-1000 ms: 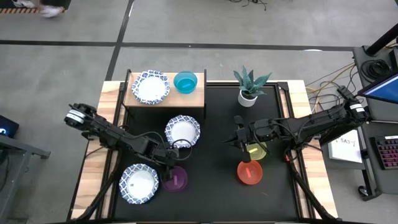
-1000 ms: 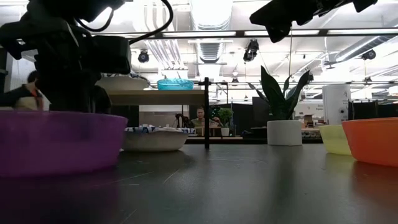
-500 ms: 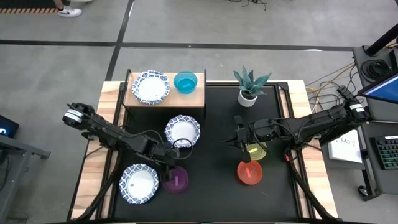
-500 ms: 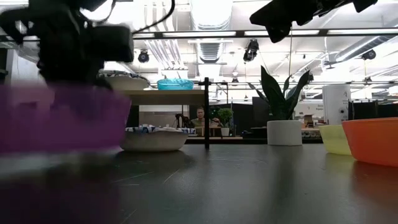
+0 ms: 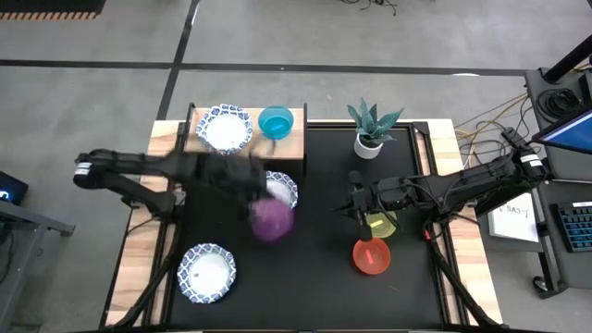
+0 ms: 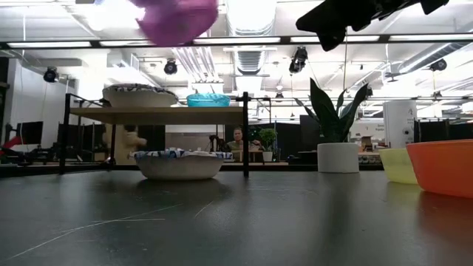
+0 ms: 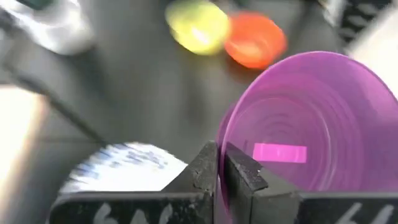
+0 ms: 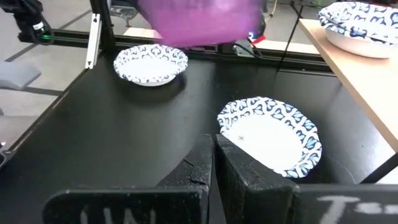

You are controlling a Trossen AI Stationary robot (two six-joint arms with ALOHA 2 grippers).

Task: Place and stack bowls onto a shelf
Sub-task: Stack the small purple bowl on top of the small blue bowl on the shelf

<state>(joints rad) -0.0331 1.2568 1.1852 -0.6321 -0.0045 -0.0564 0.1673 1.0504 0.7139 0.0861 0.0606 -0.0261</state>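
A black table [image 5: 314,277] with pale wooden side edges carries the scene. The left gripper [image 7: 219,163] is clenched on the rim of a small purple plastic bowl [image 5: 272,220], holding it in the air above the table, over a wide blue-and-white patterned bowl [image 5: 283,189] that sits just in front of the shelf. In the low view the purple bowl shows high up, above the level of the shelf top.

The shelf [image 5: 291,149], a low light-wood platform on thin dark legs, stands at the table's far left corner. On it rest another patterned bowl [image 5: 223,129] and a small blue bowl [image 5: 276,121], side by side. A third patterned bowl [image 5: 206,272] lies near the table's near left corner.

The right gripper [image 8: 214,149] is shut and empty, raised above the table toward the right side, close to a small yellow bowl [image 5: 379,223]. A small red-orange bowl [image 5: 371,256] sits just in front of the yellow one. A white pot with a green plant [image 5: 369,143] stands near the far edge.
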